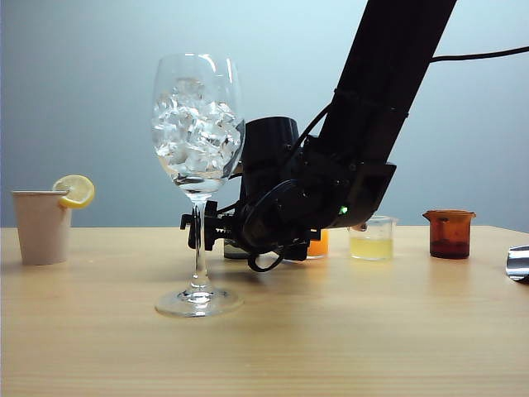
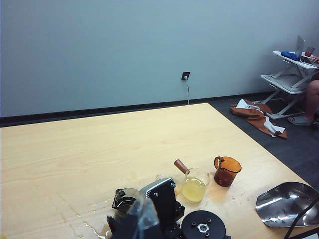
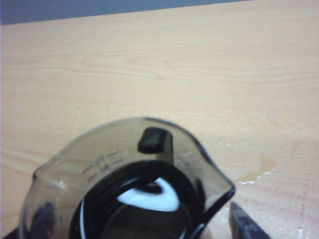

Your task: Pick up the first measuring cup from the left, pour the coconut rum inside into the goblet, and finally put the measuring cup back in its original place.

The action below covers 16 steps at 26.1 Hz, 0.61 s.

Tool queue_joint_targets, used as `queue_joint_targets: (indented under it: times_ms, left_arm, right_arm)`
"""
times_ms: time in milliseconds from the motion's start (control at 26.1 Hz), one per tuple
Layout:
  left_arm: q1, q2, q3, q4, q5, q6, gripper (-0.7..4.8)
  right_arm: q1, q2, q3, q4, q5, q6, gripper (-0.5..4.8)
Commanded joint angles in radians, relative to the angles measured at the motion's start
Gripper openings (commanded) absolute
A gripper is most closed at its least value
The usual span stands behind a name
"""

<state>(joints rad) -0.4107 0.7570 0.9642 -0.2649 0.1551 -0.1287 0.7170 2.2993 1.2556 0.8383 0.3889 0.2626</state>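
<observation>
The first measuring cup (image 3: 134, 174), smoky dark grey with a flared rim and spout, stands on the table and fills the right wrist view. A bright glint on the coconut rum (image 3: 149, 196) shows inside it. My right gripper (image 3: 127, 231) is open, one finger (image 3: 244, 226) on each side of the cup, and a small gap shows at the spout side. In the exterior view the right gripper (image 1: 207, 227) is low behind the goblet's stem and mostly hides the cup (image 1: 234, 250). The goblet (image 1: 198, 124) stands in front, upright, with ice in its bowl. The left gripper is out of view.
To the right of the first cup stand a cup of orange liquid (image 1: 318, 244), a cup of pale yellow liquid (image 1: 372, 238) and an amber cup (image 1: 449, 234). A metal scoop (image 1: 519, 263) lies far right. At far left, a paper cup (image 1: 41, 225) carries a lemon slice (image 1: 74, 190). Spilled drops wet the wood (image 2: 94, 226).
</observation>
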Motion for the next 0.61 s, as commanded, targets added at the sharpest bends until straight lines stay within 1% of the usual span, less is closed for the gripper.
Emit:
queue_joint_targets:
  times_ms: [38, 192, 268, 307, 345, 383, 498, 613]
  left_arm:
    - [0.001, -0.002, 0.007, 0.016, 0.006, -0.003, -0.06]
    - [0.001, -0.002, 0.007, 0.008, 0.006, -0.002, -0.06]
    - [0.001, -0.002, 0.007, -0.013, 0.007, 0.021, -0.06]
    - [0.001, -0.002, 0.007, -0.027, 0.007, 0.038, -0.06]
    - [0.001, -0.002, 0.007, -0.062, 0.007, 0.068, -0.06]
    - [0.001, -0.002, 0.007, -0.081, 0.007, 0.077, -0.06]
    - [0.001, -0.002, 0.007, -0.131, 0.006, 0.098, -0.06]
    - [0.001, -0.002, 0.007, -0.169, 0.007, 0.099, -0.06]
  right_arm:
    - [0.001, 0.001, 0.003, 0.010, -0.006, 0.003, 4.48]
    - [0.001, 0.001, 0.004, 0.011, -0.006, 0.003, 4.48]
    - [0.000, 0.001, 0.004, 0.011, -0.006, 0.003, 4.36]
    - [0.000, 0.001, 0.004, 0.011, -0.006, 0.003, 4.24]
    - [-0.001, 0.001, 0.004, 0.011, -0.006, 0.003, 4.21]
    - [-0.001, 0.001, 0.004, 0.011, -0.006, 0.003, 4.21]
    - [-0.001, 0.001, 0.004, 0.011, -0.006, 0.003, 4.21]
    - [-0.001, 0.001, 0.004, 0.011, -0.006, 0.003, 4.21]
